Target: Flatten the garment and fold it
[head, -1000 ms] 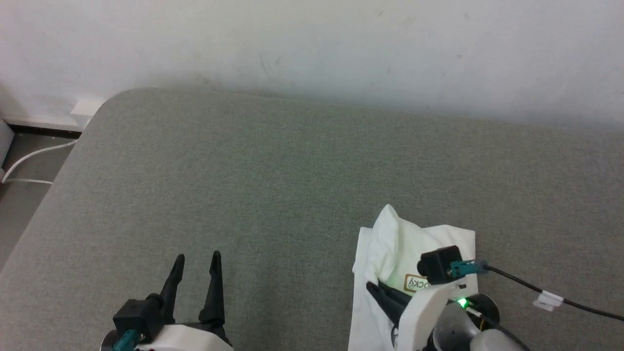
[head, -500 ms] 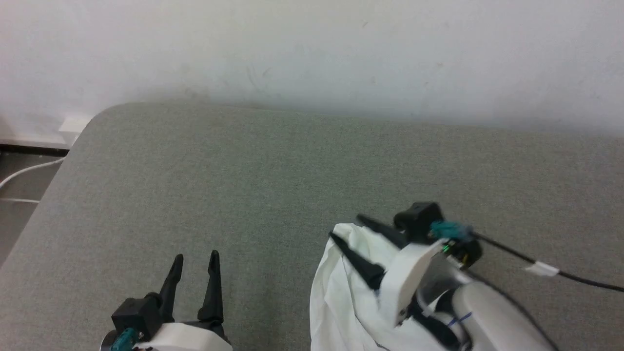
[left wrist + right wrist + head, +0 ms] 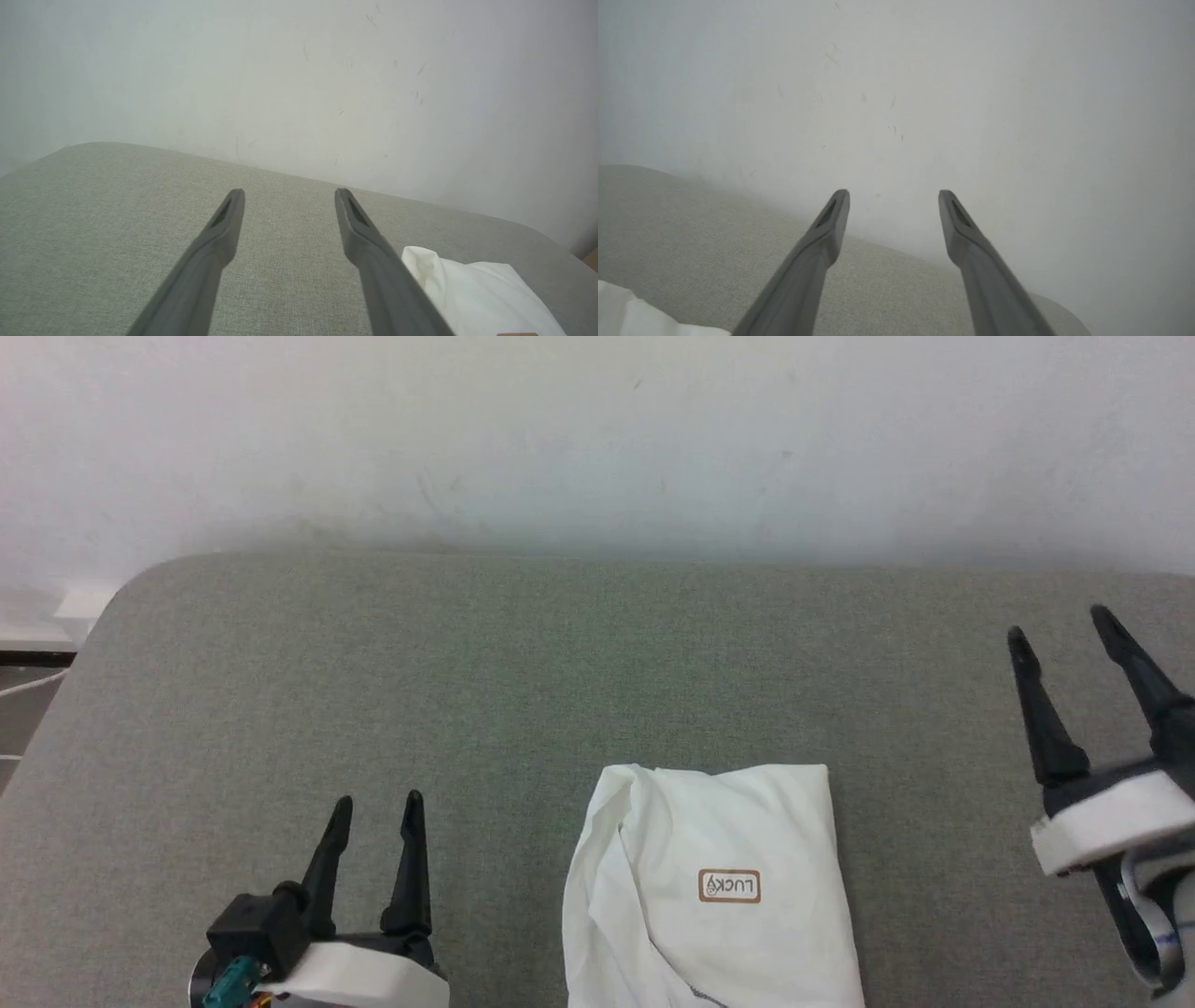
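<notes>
White, probably light and limp: taking the folded, roughly rectangular soft-fabric garment (image 3: 709,831) best by its corners. Holding dark-fingered left gripper (image 3: 378,798) and right gripper (image 3: 1058,623) wide open, empty, flanking it.

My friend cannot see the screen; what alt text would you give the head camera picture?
A folded white garment with a brown label lies on a grey-green padded surface before a white wall. The left gripper at lower left and the right gripper at far right are open, clear of it.
</notes>
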Available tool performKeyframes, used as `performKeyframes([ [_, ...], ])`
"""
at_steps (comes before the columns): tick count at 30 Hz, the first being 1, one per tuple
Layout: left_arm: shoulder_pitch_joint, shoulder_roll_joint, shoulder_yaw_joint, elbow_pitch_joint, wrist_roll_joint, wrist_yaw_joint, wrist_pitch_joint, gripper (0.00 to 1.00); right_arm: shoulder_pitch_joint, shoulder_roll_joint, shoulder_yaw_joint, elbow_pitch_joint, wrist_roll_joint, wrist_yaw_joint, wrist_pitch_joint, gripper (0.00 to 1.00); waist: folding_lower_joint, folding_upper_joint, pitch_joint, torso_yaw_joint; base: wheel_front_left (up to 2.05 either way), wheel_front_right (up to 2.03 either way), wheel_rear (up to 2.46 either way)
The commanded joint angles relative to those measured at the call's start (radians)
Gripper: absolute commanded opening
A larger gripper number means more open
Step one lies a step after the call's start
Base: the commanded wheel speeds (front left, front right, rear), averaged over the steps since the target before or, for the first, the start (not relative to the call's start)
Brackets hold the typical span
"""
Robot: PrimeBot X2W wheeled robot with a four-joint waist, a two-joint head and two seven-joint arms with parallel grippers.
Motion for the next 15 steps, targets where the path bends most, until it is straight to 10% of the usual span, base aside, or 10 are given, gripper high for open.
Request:
performKeyframes([
  [1, 0.002, -0.002, 0.001, -0.011, 0.006, 0.009, -0.005, 1.00, 0.048, 0.026, -0.033, -0.019, -0.002, -0.001, -0.029, 1.00, 0.0000, 0.0001, 0.005, -0.007, 0.00, 0.00, 0.00],
  [15, 0.041, -0.002, 0.044, -0.070, 0.095, -0.007, -0.005, 1.00, 0.307, 0.245, -0.085, -0.119, -0.026, -0.001, -0.136, 1.00, 0.0000, 0.0001, 0.015, -0.043, 0.00, 0.00, 0.00],
])
